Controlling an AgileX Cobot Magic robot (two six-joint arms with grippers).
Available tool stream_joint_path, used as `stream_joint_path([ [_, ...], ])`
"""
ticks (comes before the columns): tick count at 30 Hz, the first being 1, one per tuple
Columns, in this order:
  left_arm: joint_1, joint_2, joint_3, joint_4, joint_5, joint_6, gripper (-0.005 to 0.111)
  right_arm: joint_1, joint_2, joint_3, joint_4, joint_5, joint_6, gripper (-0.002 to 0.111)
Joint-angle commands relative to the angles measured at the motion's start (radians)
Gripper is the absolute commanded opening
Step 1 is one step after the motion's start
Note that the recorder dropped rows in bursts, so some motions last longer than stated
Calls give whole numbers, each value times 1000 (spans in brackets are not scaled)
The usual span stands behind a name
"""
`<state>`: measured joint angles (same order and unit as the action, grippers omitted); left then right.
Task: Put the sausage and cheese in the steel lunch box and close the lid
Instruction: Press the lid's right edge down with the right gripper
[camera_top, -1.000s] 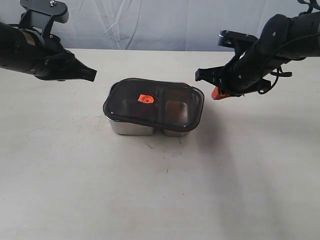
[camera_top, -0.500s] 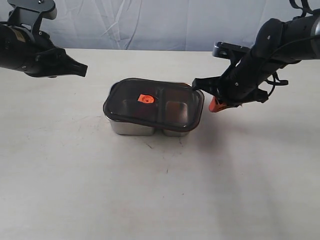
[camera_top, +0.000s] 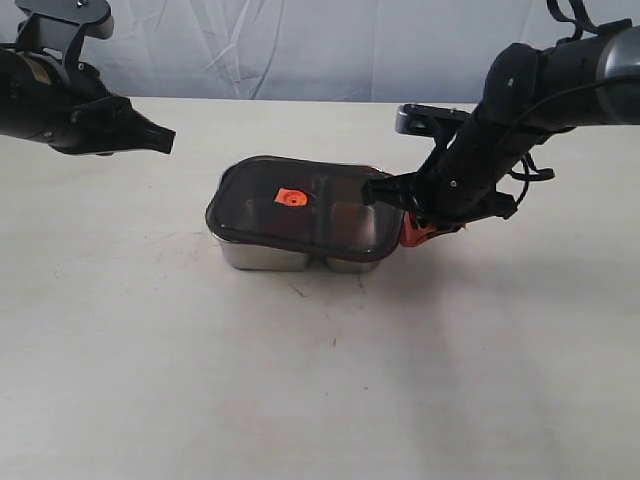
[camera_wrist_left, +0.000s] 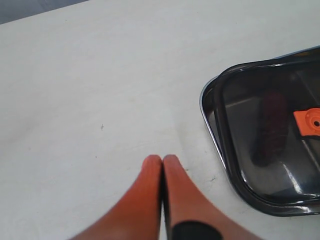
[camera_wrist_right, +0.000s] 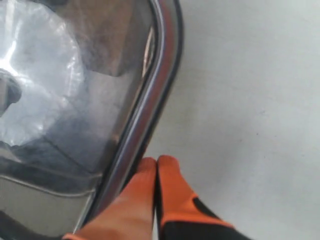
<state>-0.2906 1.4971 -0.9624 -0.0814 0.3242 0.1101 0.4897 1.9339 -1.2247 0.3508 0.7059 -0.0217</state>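
Note:
The steel lunch box (camera_top: 262, 256) stands mid-table with the dark translucent lid (camera_top: 305, 208) resting on it, its orange-red valve (camera_top: 291, 198) showing. Through the lid a dark red shape, the sausage (camera_wrist_left: 272, 125), shows dimly in the left wrist view. A dull brownish shape that may be the cheese (camera_wrist_right: 102, 42) shows under the lid in the right wrist view. My right gripper (camera_top: 412, 233) is shut, its orange tips (camera_wrist_right: 157, 162) against the lid's right edge (camera_wrist_right: 150, 100). My left gripper (camera_top: 160, 140) (camera_wrist_left: 162, 161) is shut and empty, held above the table off the box's left end.
The white tabletop (camera_top: 320, 380) spreads around the box, with a few small dark marks. A pale blue backdrop (camera_top: 300, 45) runs along the far edge.
My right gripper has come down and leftward until its tips touch the lid's right edge. The left arm pulled back left about a second ago and has held still since.

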Motion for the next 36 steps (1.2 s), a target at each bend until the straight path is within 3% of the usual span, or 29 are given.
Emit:
stream_joint_path([
  [1,2,-1,2,-11,-2,-5,0,1,1,-8,-6,-28,-9,0],
  [21,2,-1,2,-11,34,-5,0,1,1,-8,-10,-165,-9,0],
  [36,2,-1,2,-11,42,-5,0,1,75,-148,-103,-32,-6,0],
])
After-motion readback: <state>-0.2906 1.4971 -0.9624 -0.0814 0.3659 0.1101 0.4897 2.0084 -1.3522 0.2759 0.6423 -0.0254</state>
